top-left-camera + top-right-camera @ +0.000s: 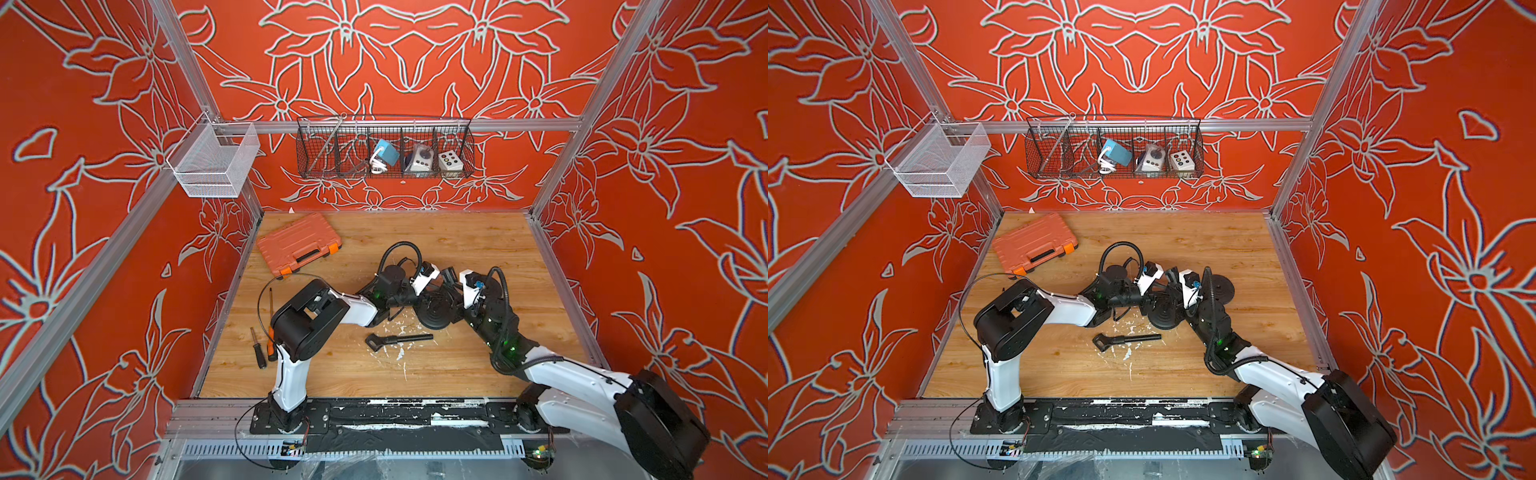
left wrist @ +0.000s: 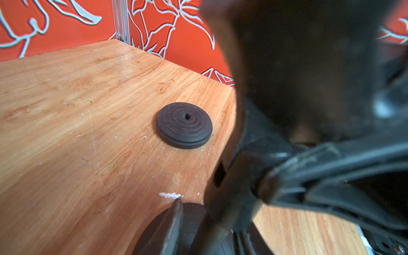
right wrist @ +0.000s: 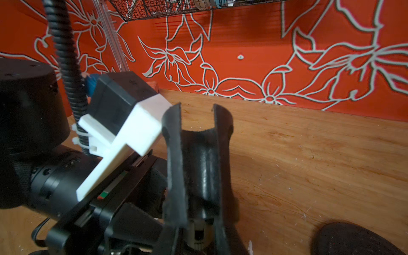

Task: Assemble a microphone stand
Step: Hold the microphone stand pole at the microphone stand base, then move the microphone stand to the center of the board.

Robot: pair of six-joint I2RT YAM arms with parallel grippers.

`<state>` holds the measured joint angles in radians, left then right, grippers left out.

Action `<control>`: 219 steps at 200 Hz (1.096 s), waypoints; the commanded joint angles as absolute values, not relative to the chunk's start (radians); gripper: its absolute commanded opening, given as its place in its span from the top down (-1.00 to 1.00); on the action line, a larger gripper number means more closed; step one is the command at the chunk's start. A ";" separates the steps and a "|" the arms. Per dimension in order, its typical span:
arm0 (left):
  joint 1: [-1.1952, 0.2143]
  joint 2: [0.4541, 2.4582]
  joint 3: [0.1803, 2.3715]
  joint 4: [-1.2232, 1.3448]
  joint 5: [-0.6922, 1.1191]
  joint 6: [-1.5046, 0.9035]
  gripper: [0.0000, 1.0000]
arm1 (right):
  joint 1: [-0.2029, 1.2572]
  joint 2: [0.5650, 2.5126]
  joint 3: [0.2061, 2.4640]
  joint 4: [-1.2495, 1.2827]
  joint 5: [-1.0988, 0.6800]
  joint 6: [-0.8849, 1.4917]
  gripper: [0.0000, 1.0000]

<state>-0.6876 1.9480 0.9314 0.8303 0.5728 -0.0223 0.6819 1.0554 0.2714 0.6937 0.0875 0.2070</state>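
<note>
Black ribbed round base disc (image 1: 434, 312) lies flat on the wooden table (image 1: 457, 241) right beneath both claws, with a black pole already standing on it and the right claw (image 3: 197, 108) clamped on a black tubular piece (image 3: 203, 176); left claw (image 1: 441, 287) width unclear.

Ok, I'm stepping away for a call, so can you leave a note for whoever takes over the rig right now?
Right gripper: shut on a black tube.
Left gripper: beside it, blurred, state unclear.
One round base lies by the grippers, a second disc flat nearby. The clip rod lies on the table.
Done: black pole stands on the round base, clip on top.
</note>
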 commanded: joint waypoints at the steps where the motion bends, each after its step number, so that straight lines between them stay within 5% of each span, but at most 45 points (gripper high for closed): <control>1: -0.698 1.962 0.927 0.824 0.520 -0.021 0.29 | 0.722 1.063 0.225 0.399 0.222 0.232 1.00; 54: -0.713 1.994 0.951 0.837 0.454 -0.056 0.44 | 0.747 1.087 0.218 0.426 0.189 0.220 1.00; 88: -0.713 1.998 0.959 0.834 0.391 -0.082 0.74 | 0.746 1.067 0.221 0.420 0.117 0.163 1.00; 161: -0.714 1.965 0.899 0.793 0.278 -0.047 1.00 | 0.641 0.951 0.278 0.267 -0.117 0.062 -0.12; 219: -0.681 1.925 0.858 0.730 0.223 -0.021 1.00 | 0.573 0.905 0.339 0.221 -0.194 0.085 -0.19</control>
<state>-0.7204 1.9434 0.9020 0.8402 0.3027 -0.0612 0.5926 0.9051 0.2840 0.2672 -0.1341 0.0948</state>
